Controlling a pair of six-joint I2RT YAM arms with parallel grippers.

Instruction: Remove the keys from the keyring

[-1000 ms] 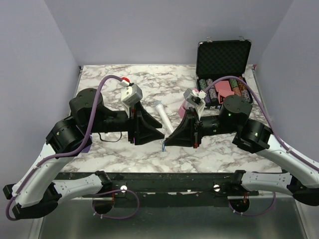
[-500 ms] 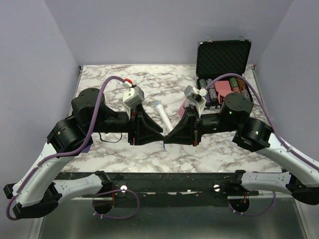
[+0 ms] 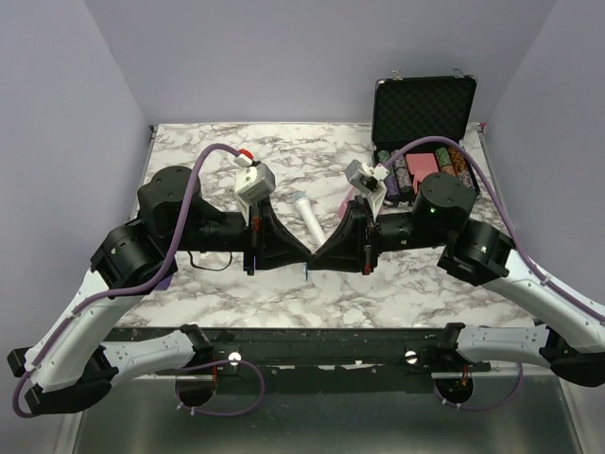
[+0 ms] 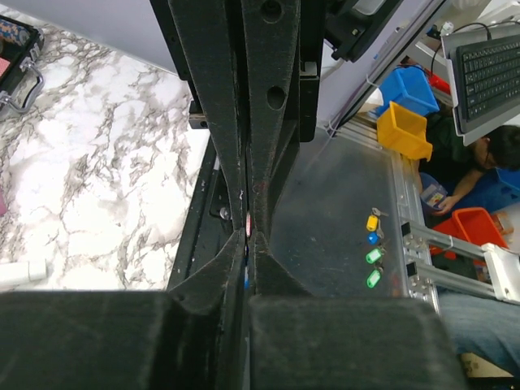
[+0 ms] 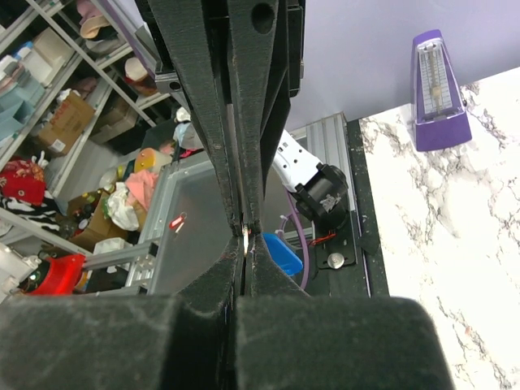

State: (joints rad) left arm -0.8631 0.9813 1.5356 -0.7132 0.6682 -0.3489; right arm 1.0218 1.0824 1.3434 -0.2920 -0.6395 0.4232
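My left gripper (image 3: 303, 260) and right gripper (image 3: 318, 261) meet tip to tip above the table's front middle. A speck of the blue key (image 3: 305, 271) hangs just below the meeting point. In the left wrist view my left gripper (image 4: 247, 237) is shut, with a blue sliver of the key (image 4: 244, 281) between its jaws. In the right wrist view my right gripper (image 5: 246, 237) is shut on a thin silver piece, apparently the keyring (image 5: 246, 244). The key's blue head (image 5: 282, 255) sticks out just beside it. Most of the ring is hidden by the fingers.
A white microphone (image 3: 303, 215) lies just behind the grippers. An open black case (image 3: 423, 109) with coloured items stands at the back right. A purple metronome (image 5: 437, 89) shows in the right wrist view. The table's front edge (image 3: 312, 331) is close below the grippers.
Both grippers have closed in on each other until their tips touch. The key has stayed up off the table with them.
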